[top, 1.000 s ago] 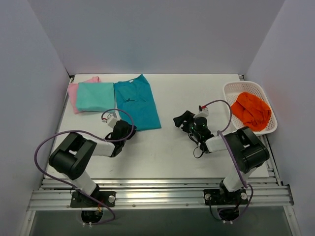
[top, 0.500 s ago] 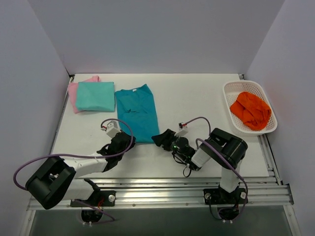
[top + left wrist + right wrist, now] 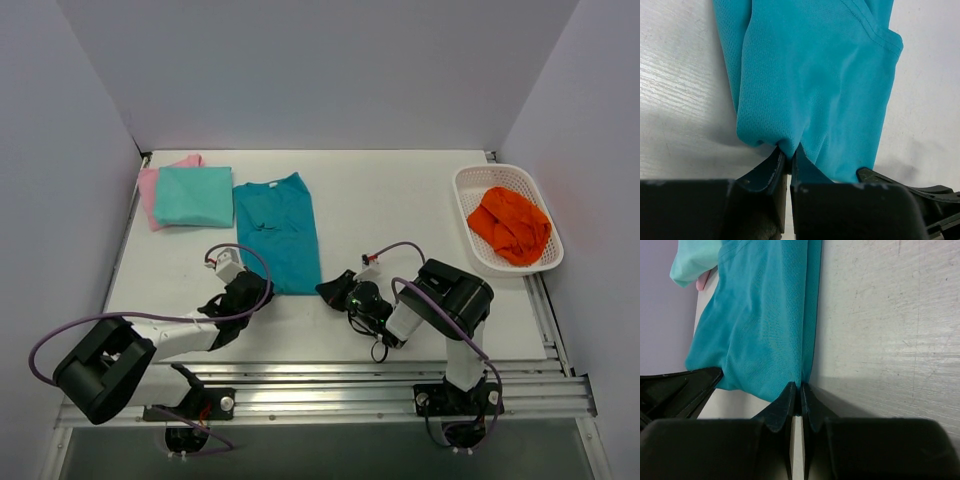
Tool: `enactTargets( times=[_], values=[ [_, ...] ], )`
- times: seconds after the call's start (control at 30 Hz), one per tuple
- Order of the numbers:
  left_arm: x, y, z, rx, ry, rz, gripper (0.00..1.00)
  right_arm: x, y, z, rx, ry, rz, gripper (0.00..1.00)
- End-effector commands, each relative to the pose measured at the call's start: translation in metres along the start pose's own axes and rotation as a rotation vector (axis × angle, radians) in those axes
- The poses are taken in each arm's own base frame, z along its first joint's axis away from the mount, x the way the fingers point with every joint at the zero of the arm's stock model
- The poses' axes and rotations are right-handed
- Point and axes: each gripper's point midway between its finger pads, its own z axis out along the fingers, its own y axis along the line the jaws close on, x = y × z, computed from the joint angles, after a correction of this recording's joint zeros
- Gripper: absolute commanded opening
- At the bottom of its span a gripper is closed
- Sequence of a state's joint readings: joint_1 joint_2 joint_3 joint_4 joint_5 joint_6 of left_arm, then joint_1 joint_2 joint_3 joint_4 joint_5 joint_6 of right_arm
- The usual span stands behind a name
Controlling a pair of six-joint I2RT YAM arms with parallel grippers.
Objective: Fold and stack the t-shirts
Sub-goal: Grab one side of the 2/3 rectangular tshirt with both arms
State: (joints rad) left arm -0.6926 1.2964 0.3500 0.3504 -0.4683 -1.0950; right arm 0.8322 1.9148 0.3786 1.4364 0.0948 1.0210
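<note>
A deep teal t-shirt (image 3: 277,230), folded into a long strip, lies on the white table with its collar at the far end. My left gripper (image 3: 262,288) is shut on its near left corner; the cloth (image 3: 815,75) bunches between the left gripper's (image 3: 788,150) jaws. My right gripper (image 3: 325,290) is shut on the near right corner, pinching the folded edge of the teal cloth (image 3: 765,325) at the right gripper's (image 3: 800,386) tips. At the back left, a folded aqua-mint t-shirt (image 3: 193,195) lies on a pink t-shirt (image 3: 148,190).
A white basket (image 3: 470,175) holding a crumpled orange cloth (image 3: 510,225) stands at the right edge. Grey walls close in the table on three sides. A metal rail runs along the near edge by the arm bases.
My right gripper travelled from mid-table to the teal shirt's near right corner and shut on it. The left arm swung nearer with its corner, and the shirt shifted slightly.
</note>
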Motion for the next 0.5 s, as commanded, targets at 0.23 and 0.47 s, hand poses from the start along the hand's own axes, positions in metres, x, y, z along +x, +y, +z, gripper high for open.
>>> enactTargets(
  times=[0.23,0.47],
  values=[
    [0.012,-0.010,0.002,0.043,0.051,0.049,0.02,-0.017,-0.007,-0.033,0.027,-0.108,-0.003,0.00],
    [0.025,0.006,-0.015,0.063,0.078,0.038,0.02,-0.004,-0.020,-0.090,0.297,-0.213,-0.132,0.00]
  ],
)
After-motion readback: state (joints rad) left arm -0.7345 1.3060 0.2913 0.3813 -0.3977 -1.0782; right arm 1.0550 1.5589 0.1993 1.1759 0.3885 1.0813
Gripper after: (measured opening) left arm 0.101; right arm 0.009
